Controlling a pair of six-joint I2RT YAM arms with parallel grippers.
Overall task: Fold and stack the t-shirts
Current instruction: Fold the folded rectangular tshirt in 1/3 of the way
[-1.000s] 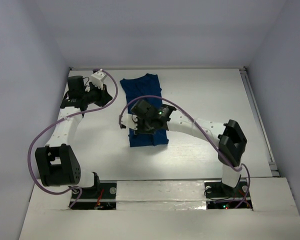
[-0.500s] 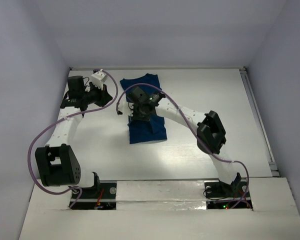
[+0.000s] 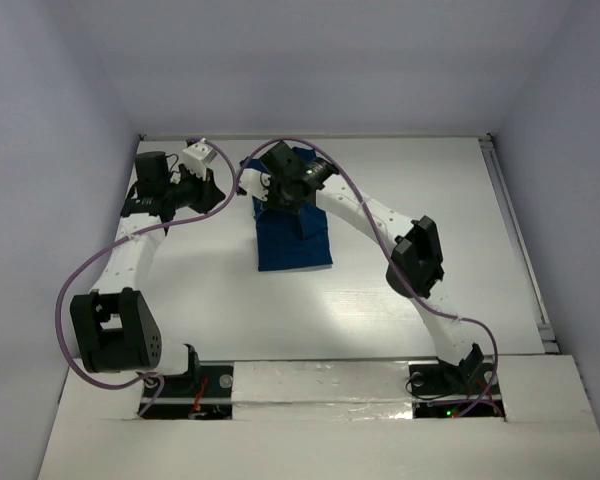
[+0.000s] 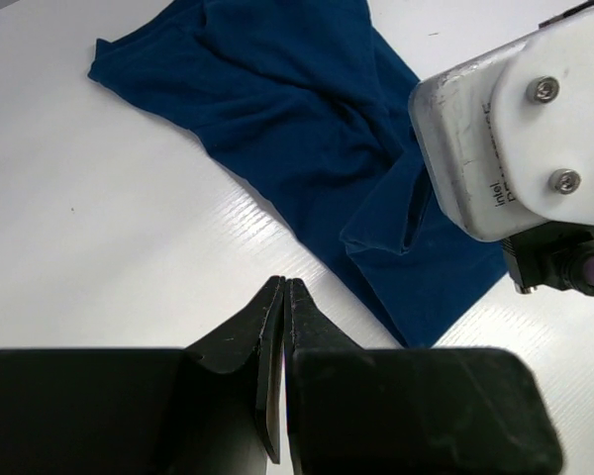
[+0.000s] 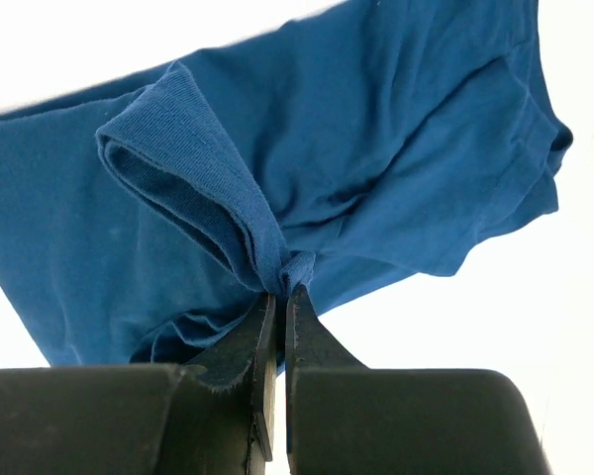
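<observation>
The dark blue t-shirt lies in a narrow strip on the white table, partly doubled over. My right gripper is over its far part and is shut on a bunched fold of its cloth, the jaws pinching the fabric. My left gripper is shut and empty, just left of the shirt; in the left wrist view its closed tips sit over bare table beside the shirt. No printed graphic shows.
The right wrist's white camera housing hangs over the shirt close to my left gripper. A purple cable loops along the right arm. A rail runs along the table's right edge.
My right gripper has moved toward the far edge, pulling the shirt's near part up and over the rest; the shirt now looks shorter. The left arm has not moved.
</observation>
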